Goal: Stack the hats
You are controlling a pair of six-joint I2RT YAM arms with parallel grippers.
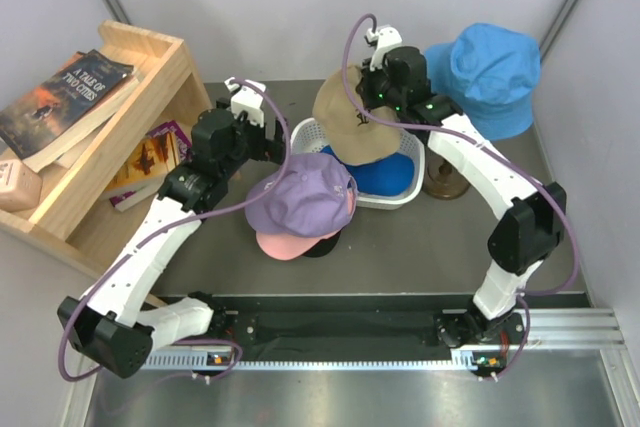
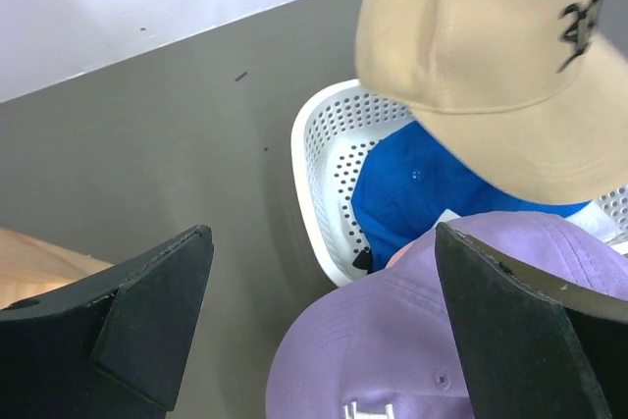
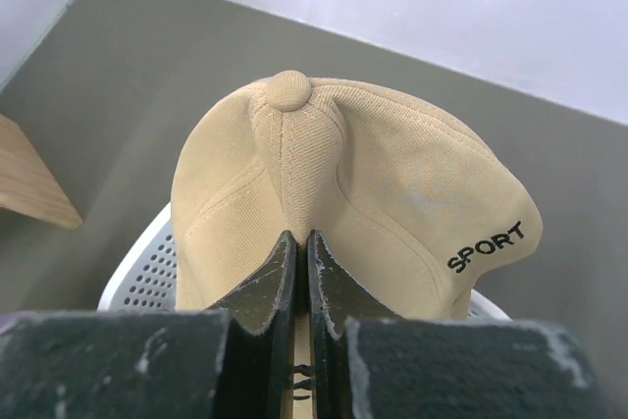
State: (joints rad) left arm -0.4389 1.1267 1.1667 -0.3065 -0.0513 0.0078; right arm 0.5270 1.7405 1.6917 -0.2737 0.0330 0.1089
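Right gripper (image 3: 302, 247) pinched shut on the crown fabric of the tan cap (image 3: 343, 183), lifted above the white perforated basket (image 1: 400, 197); "SPORT" stitched in black on the cap's side. Royal blue cap (image 1: 385, 175) lying inside that basket, partly covered from above by the tan one. Left gripper (image 2: 324, 331) spread wide with nothing between its fingers, poised over the lavender cap (image 1: 303, 194). Lavender cap sitting on top of the pink cap (image 1: 283, 244), with a black cap (image 1: 325, 243) peeking out at the bottom of the same pile, just left of and in front of the basket. Light blue bucket hat (image 1: 487, 72) perched on a stand (image 1: 443, 182) at the back right, beside the basket. Wooden shelf (image 1: 130, 117) with books (image 1: 65, 97) on the left of the dark grey table (image 1: 420, 247)
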